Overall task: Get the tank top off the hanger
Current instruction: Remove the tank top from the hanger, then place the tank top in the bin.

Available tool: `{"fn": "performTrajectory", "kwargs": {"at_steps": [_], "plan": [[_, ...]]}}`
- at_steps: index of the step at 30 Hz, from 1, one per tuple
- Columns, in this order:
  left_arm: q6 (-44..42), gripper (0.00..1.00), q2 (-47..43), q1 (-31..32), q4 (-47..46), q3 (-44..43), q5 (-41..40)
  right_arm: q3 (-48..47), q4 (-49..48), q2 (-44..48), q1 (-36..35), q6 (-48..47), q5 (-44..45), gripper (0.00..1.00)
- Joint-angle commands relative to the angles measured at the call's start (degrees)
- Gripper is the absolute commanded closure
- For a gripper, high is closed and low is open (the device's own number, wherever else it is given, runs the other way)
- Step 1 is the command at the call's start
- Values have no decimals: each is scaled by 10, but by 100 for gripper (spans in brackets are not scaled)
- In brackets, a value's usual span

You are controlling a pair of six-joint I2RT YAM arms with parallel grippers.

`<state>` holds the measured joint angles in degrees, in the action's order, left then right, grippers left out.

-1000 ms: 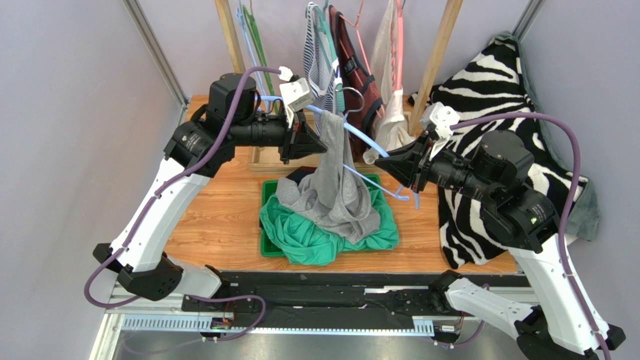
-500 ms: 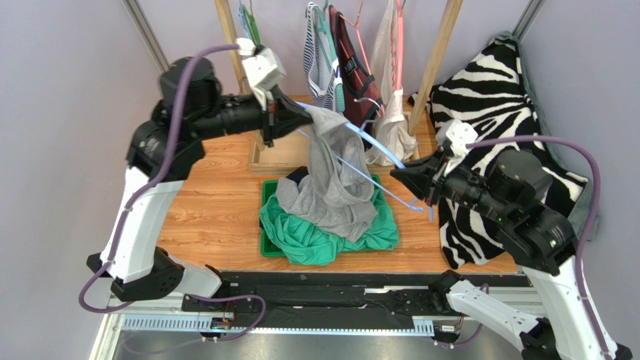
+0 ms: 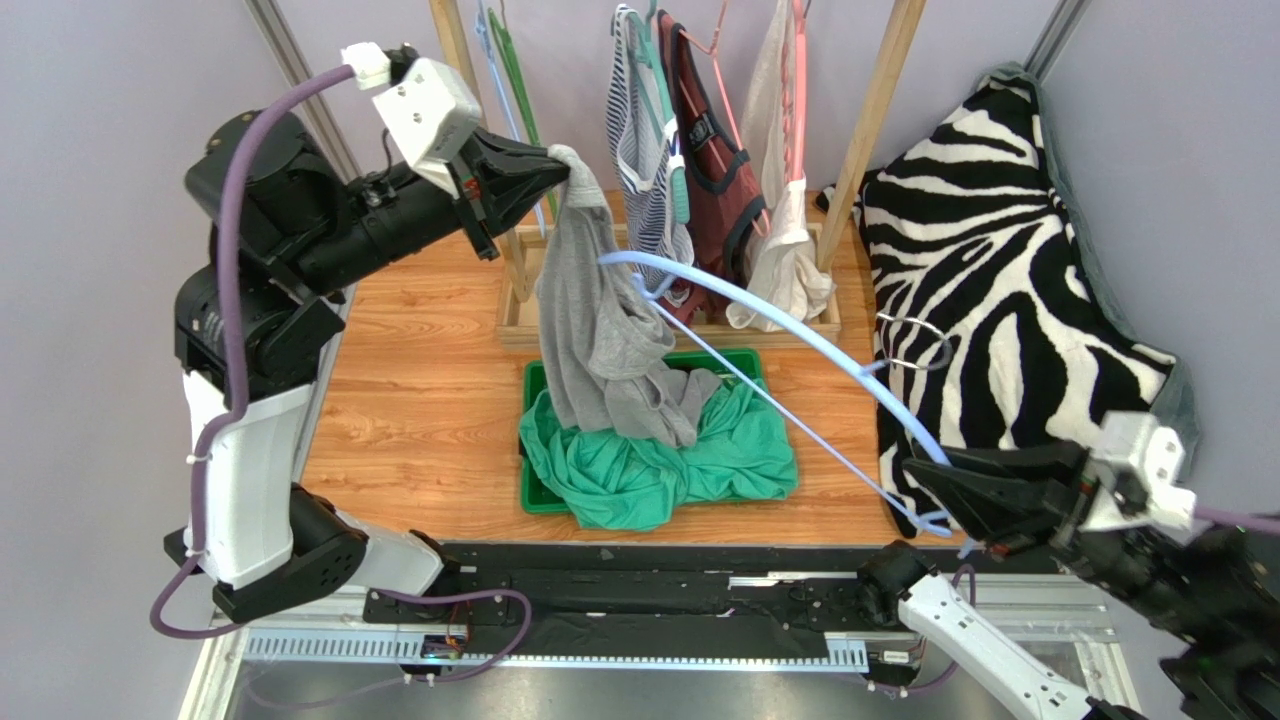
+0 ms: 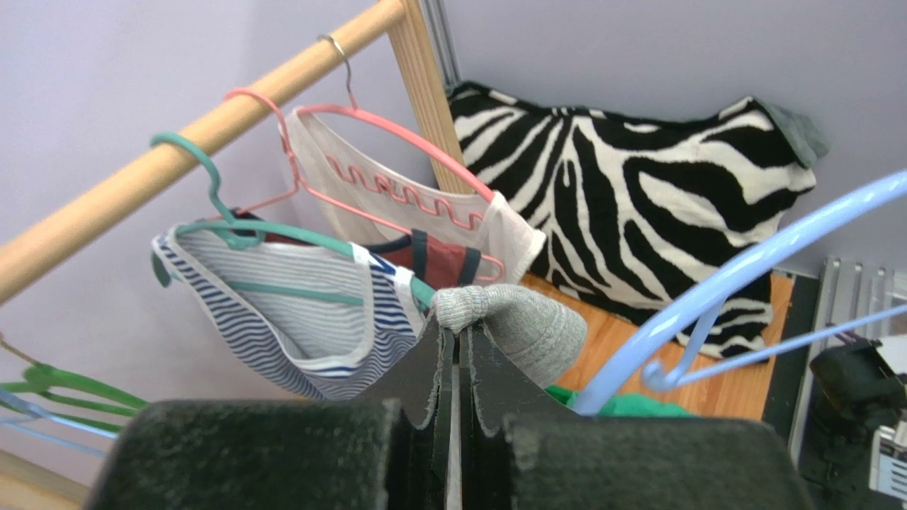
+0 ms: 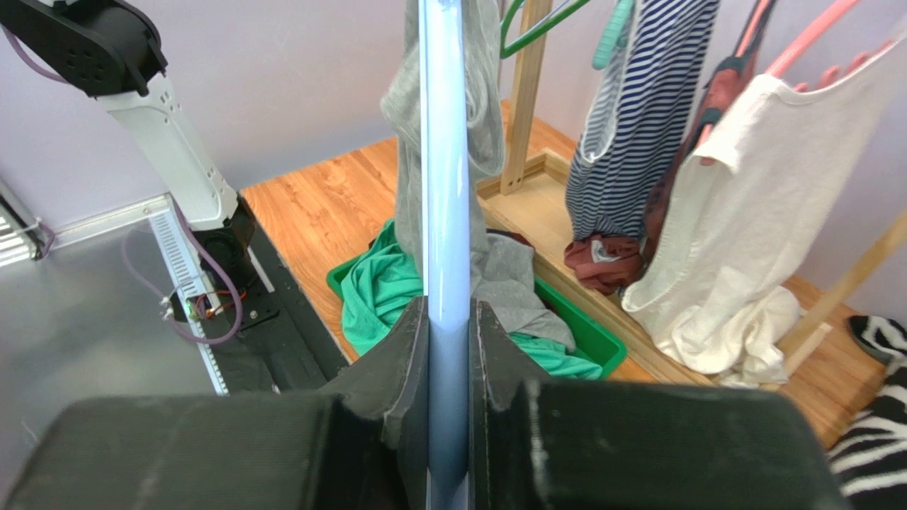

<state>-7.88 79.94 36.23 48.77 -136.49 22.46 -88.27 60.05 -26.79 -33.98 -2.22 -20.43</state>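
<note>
Raised left gripper [image 3: 553,162] pinched shut on grey tank top [image 3: 594,323]; right gripper [image 3: 920,488] clamps blue hanger [image 3: 781,323].

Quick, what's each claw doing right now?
Left gripper: closed on the grey fabric tank top.
Right gripper: closed on the light blue plastic hanger.

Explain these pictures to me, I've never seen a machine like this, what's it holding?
These are two robot arms bolted at a table's near edge. One picture looks down from above; the other two come from a camera on each wrist. The left claw is shut on a grey tank top, holding it up. The right claw is shut on a blue hanger. On the wooden table sits a green tray of clothes; behind it hang more garments, beside a zebra-striped cloth.
</note>
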Motion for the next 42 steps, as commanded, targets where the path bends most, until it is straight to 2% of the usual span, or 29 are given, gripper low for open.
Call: {"fn": "performTrajectory", "kwargs": {"at_steps": [1, 5, 12, 19, 23, 27, 28, 31, 32, 33, 34, 35, 38, 42], "plan": [[-3, 100, 2, -3, -6, 29, 25, -33, 30, 37, -3, 18, 69, 100], [-7, 100, -8, -2, 9, 82, 65, -38, 10, 67, -6, 63, 161, 100], [-36, 100, -38, 6, 4, 304, 70, -17, -55, 43, -7, 84, 238, 100], [-137, 100, -51, 52, 37, 454, 64, 13, -97, -15, -7, 95, 232, 100], [-176, 100, -69, 88, 33, 542, 16, 29, -132, -38, -7, 93, 216, 100], [-188, 100, -73, 93, 0, 627, -16, 28, -151, -72, -7, 95, 181, 100], [-189, 98, -69, 94, -16, 641, -23, 21, -152, -90, -7, 95, 178, 100], [-188, 72, -52, 94, -53, 689, -50, 6, -160, -119, -7, 98, 169, 100], [-187, 44, -42, 96, -61, 709, -64, 2, -164, -125, -7, 100, 164, 100], [-182, 31, -37, 97, -74, 719, -73, -1, -165, -131, -7, 101, 161, 100], [-183, 22, -31, 100, -77, 726, -80, -5, -167, -142, -7, 104, 159, 100], [-183, 17, -19, 106, -81, 737, -100, -9, -172, -148, -7, 107, 157, 100], [-189, 11, -1, 111, -98, 755, -126, -21, -177, -169, -7, 119, 151, 100], [-198, 9, 26, 121, -106, 772, -129, -43, -185, -210, -7, 134, 141, 100]]}}
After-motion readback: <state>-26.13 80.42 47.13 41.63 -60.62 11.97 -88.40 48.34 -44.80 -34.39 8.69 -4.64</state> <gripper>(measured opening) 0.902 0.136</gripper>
